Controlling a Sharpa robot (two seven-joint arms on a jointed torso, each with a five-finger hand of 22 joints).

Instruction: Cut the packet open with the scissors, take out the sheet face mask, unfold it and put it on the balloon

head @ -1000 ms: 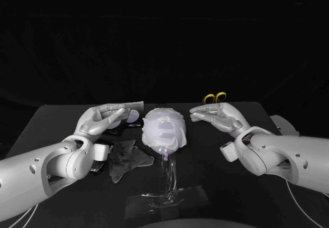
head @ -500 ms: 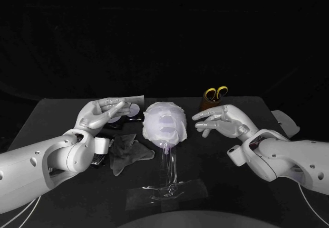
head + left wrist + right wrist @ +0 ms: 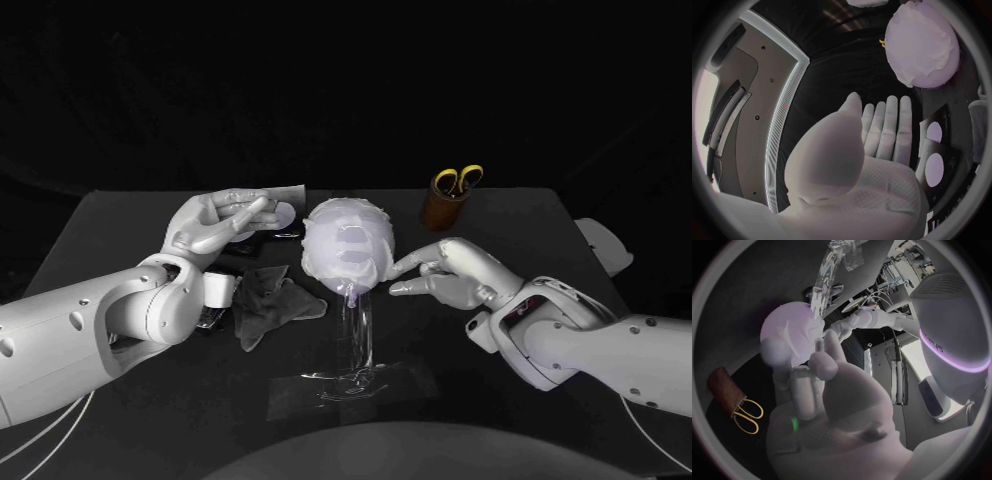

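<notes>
The balloon [image 3: 346, 248] stands on a clear stand [image 3: 355, 335] at mid-table, with the white sheet mask [image 3: 351, 262] draped over its front. My right hand [image 3: 450, 274] is at the balloon's lower right; its fingertips reach the mask's edge and hold nothing. In the right wrist view the fingers [image 3: 817, 365] point at the balloon [image 3: 789, 330]. My left hand [image 3: 224, 222] is raised left of the balloon, its fingers [image 3: 886, 125] straight and its palm bare. Beside it is a dark packet with pale circles [image 3: 932, 150]. The balloon [image 3: 923, 45] lies beyond the fingertips.
Yellow-handled scissors [image 3: 459, 180] stand in a brown holder [image 3: 444, 210] at the back right, the scissors [image 3: 745, 415] also in the right wrist view. A dark crumpled sheet [image 3: 271, 310] lies left of the stand. The stand's clear base [image 3: 353, 385] is taped down near the front.
My right hand has moved in from farther right of the balloon to its lower right side and closed in on the mask. The left hand has stayed raised beside the balloon.
</notes>
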